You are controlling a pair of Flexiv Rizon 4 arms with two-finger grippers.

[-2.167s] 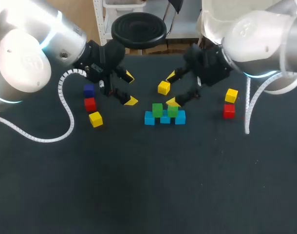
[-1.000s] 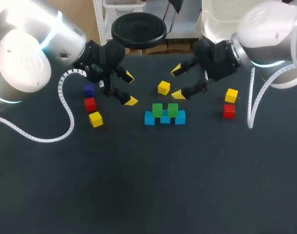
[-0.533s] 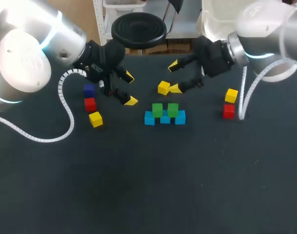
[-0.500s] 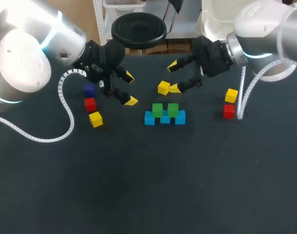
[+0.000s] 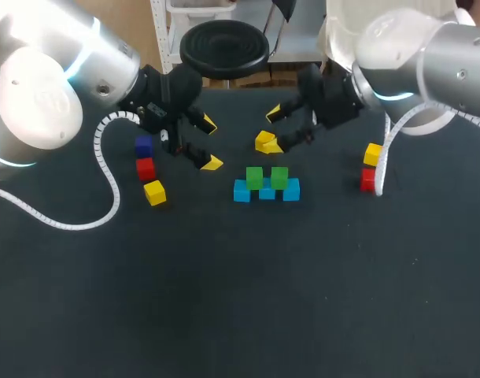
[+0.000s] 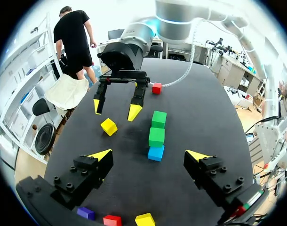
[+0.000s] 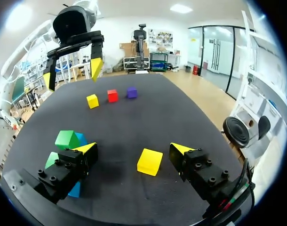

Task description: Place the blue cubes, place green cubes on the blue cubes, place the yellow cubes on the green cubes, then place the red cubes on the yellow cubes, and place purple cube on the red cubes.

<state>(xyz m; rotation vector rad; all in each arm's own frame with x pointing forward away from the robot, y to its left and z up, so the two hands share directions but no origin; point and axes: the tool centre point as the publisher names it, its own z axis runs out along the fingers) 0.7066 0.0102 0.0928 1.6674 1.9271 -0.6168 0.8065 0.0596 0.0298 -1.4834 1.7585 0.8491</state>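
Observation:
Three blue cubes point(image 5: 267, 193) lie in a row at mid-table, with two green cubes point(image 5: 254, 176) on top of them. A loose yellow cube point(image 5: 264, 142) sits just behind the row. My right gripper point(image 5: 273, 131) is open over that cube. In the right wrist view the yellow cube point(image 7: 150, 161) lies between the open fingers of the right gripper point(image 7: 133, 149), touching neither. My left gripper point(image 5: 210, 144) hangs open and empty left of the stack. In its own view the left gripper point(image 6: 149, 155) faces the blue cube point(image 6: 156, 153) and the green cubes point(image 6: 156, 137).
At the left stand a purple cube point(image 5: 143, 146), a red cube point(image 5: 145, 168) and a yellow cube point(image 5: 154, 192). At the right are another yellow cube point(image 5: 374, 154) and a red cube point(image 5: 369, 179). The table's front half is bare dark cloth.
My right gripper has come down and away from the green cubes and moved back and left, until it straddles the loose yellow cube. The left arm has not moved.

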